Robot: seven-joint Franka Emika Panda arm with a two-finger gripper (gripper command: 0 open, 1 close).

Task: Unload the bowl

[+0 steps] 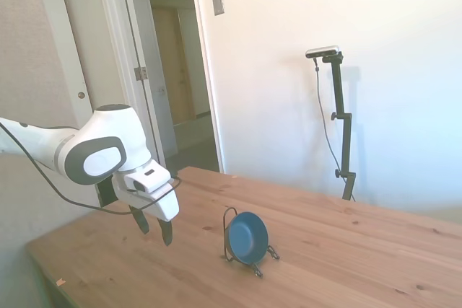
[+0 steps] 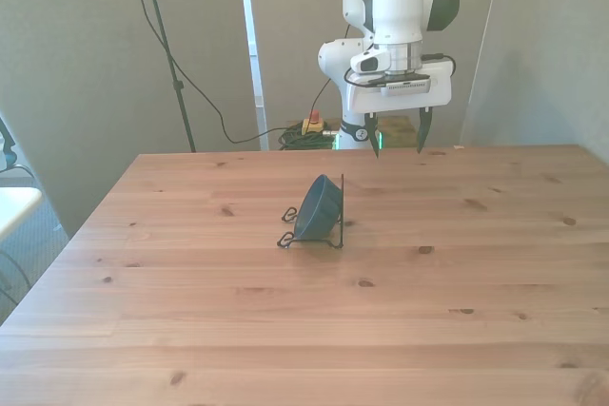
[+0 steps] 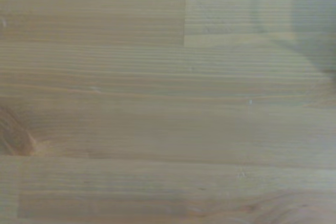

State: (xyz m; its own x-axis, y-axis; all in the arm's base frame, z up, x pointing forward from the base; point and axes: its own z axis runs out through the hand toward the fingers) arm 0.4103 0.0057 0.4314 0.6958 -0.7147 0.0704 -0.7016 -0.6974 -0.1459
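The small blue bowl stands on its edge in a thin black wire rack near the middle of the wooden table. My gripper hangs open above the table's far edge, apart from the bowl and toward the front view's right of it. Nothing is between the fingers. The wrist view shows only bare wood planks.
In the side view an open doorway lies behind the table. Cables and a small yellow box lie on a raised surface near the robot's base.
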